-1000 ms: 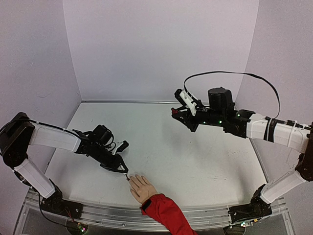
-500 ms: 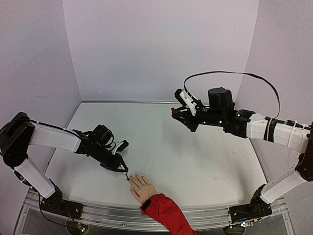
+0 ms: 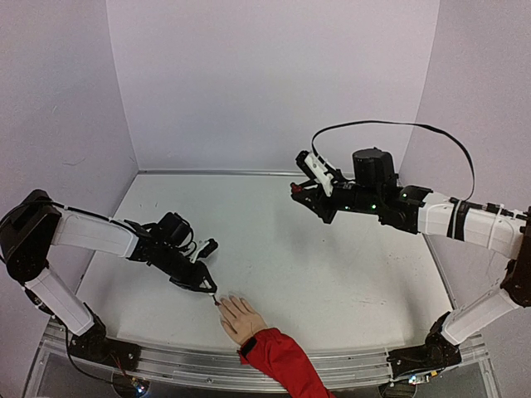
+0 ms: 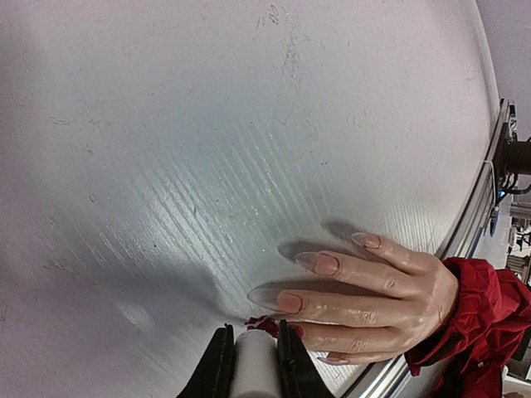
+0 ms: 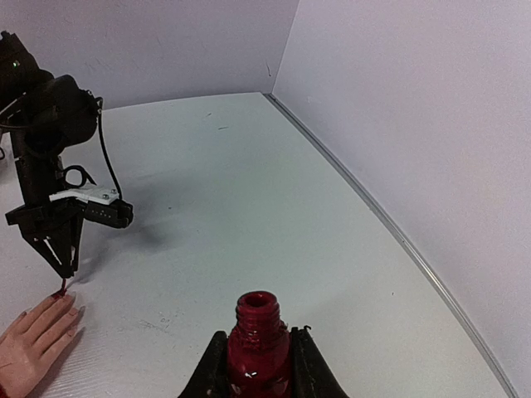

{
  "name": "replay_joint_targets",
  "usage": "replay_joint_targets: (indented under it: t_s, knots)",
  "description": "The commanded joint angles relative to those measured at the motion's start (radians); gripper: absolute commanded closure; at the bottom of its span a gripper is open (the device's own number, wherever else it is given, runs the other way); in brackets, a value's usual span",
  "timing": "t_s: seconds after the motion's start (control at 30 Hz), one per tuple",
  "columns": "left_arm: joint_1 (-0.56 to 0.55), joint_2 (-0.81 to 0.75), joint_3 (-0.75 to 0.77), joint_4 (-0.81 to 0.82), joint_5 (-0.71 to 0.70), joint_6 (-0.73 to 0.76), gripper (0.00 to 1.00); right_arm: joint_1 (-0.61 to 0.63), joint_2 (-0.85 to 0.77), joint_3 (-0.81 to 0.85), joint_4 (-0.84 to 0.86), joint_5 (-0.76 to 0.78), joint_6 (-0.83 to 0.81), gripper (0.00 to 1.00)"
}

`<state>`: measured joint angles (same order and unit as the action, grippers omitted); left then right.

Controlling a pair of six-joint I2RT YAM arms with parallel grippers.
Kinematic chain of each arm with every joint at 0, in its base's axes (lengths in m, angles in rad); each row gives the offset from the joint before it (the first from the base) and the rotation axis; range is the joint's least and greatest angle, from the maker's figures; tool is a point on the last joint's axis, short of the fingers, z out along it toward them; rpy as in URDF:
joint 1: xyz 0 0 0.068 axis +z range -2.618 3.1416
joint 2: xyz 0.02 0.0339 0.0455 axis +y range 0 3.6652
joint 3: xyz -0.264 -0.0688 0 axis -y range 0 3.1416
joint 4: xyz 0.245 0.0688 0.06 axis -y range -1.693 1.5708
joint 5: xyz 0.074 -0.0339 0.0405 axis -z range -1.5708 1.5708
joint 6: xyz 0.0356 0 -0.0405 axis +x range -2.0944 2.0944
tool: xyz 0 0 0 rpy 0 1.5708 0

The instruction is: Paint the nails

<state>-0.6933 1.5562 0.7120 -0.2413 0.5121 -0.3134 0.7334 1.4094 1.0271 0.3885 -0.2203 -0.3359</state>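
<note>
The beige mannequin hand (image 3: 241,318) with a red sleeve (image 3: 278,352) lies palm down at the table's near edge. In the left wrist view its nails (image 4: 325,264) show; two are bare pink, and one lower nail (image 4: 297,330) is tinted dark red. My left gripper (image 3: 207,286) (image 4: 253,333) is shut on the white cap (image 4: 255,365) of the polish brush. The dark-red brush tip (image 4: 267,324) rests at the tinted fingertip. My right gripper (image 3: 297,189) (image 5: 259,334) is shut on the open dark-red polish bottle (image 5: 259,311) and holds it above the table's far middle.
The white table (image 3: 332,265) is walled at the back and both sides. A metal rail (image 3: 357,361) runs along its near edge, right beside the mannequin hand. The left arm (image 5: 50,166) and the hand (image 5: 29,340) also show in the right wrist view.
</note>
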Motion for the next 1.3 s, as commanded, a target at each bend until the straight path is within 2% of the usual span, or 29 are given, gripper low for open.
replay_joint_targets:
  t_s: [0.0,0.4,0.83,1.27]
  knots:
    - [-0.003,0.001,0.004,0.037,-0.012,0.004,1.00,-0.006,0.008,0.028,0.038,-0.009,0.014,1.00]
    - [-0.003,-0.007,0.009,0.037,-0.024,0.005,1.00,-0.006,0.009,0.028,0.038,-0.008,0.014,1.00]
    - [-0.003,-0.096,-0.003,0.005,-0.053,-0.010,1.00,-0.008,0.016,0.028,0.038,-0.010,0.015,1.00]
    - [-0.005,-0.100,0.001,-0.021,-0.007,-0.007,1.00,-0.009,0.015,0.031,0.039,-0.017,0.016,1.00]
